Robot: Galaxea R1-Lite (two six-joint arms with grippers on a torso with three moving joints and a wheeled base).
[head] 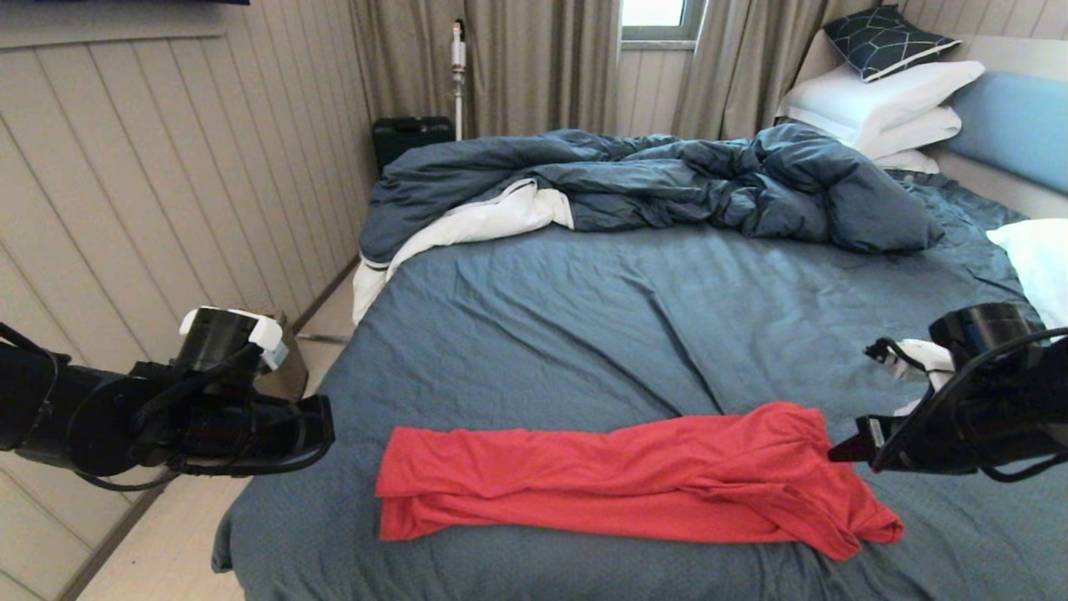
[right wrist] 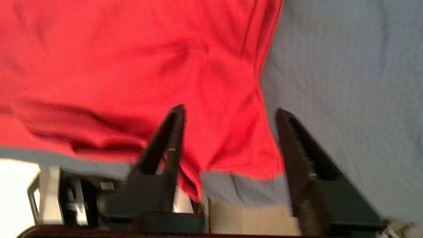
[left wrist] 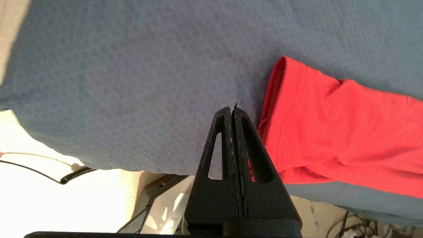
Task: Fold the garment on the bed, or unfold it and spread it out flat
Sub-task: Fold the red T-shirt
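Red T-shirt (head: 617,480) folded lengthwise along bed's (head: 584,317) front edge, left gripper (left wrist: 232,110) clenched empty beside it, right gripper (right wrist: 229,114) released above it.

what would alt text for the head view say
A red T-shirt lies folded into a long strip near the front edge of a bed. The left claw, shut, and right claw, open, flank its ends.

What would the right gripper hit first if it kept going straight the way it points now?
Probably the garment: the open right gripper points at its red fabric, which lies on the bed. How far off is unclear.
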